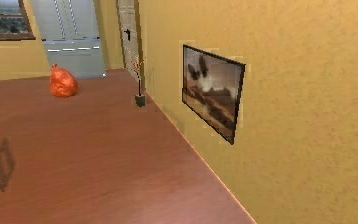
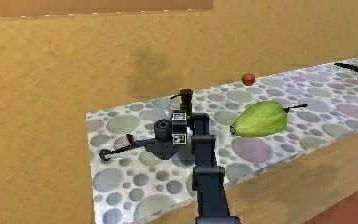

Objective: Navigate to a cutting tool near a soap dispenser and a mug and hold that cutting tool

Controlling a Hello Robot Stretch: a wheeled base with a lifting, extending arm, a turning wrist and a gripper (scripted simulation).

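just at the spotted counter (image 2: pixel 317 102) with the gripper (image 2: pixel 109 153); cannot tell finger spacing or whether anything held. close behind it a brown bottle (image 2: pixel 186 100), well right a green fruit (image 2: pixel 259 119), far right a thin dark sliver (image 2: pixel 348 67), perhaps the cutting tool.

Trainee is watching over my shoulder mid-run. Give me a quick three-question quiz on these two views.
1. True or false: in the arm side view, the gripper is right of the green fruit.
2. What hangs on the yellow wall in the forward view? A) mirror B) framed picture C) clock
3. Fill in: the small round thing near the spotted countertop's back edge is ___ in colour.
Key: 1 false; 2 B; 3 red.
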